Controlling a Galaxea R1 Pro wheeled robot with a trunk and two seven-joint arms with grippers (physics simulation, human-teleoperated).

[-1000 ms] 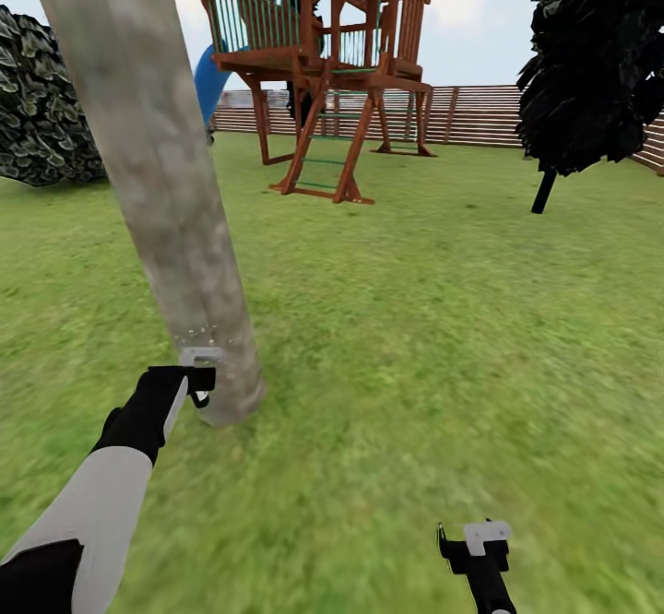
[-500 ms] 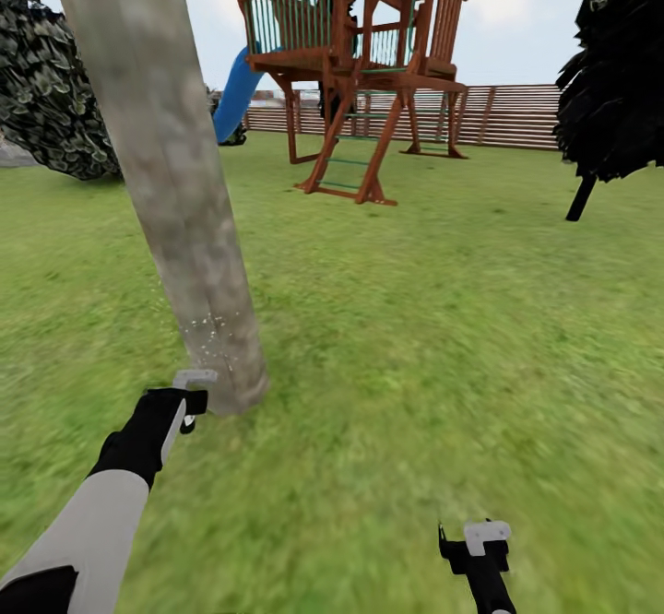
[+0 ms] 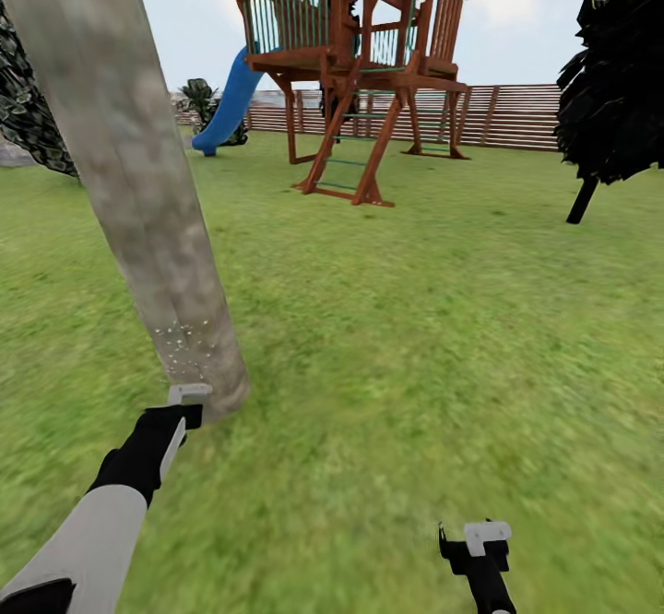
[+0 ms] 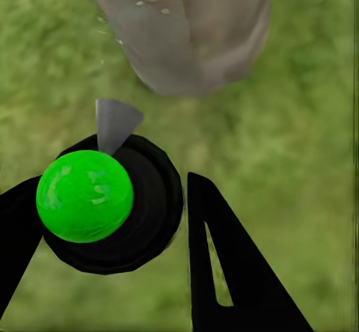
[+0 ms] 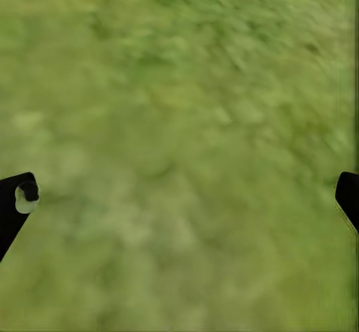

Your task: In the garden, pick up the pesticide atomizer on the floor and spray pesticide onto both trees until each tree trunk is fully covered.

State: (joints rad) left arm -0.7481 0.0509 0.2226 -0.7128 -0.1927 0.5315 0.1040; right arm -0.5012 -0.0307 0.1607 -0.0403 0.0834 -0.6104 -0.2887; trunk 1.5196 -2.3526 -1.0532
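- Swinging since a second ago, the head camera now puts the trunk [image 3: 138, 199] further left and shows the blue slide [image 3: 224, 102] clear of it; the left gripper [image 3: 187, 399] sits lower against the trunk's foot.
- Left gripper is clenched on the atomizer [image 4: 105, 208]: green ball on a black body, grey nozzle aimed at the trunk just ahead.
- White droplets [image 3: 184, 337] speckle the bark low down, so spraying looks under way, with coverage far from complete.
- Right gripper [image 3: 472, 540] hangs released over bare grass [image 5: 179, 137], holding nothing.
- Beyond stand the play tower [image 3: 355, 61], fence [image 3: 507, 116] and dark cypress [image 3: 618, 70].
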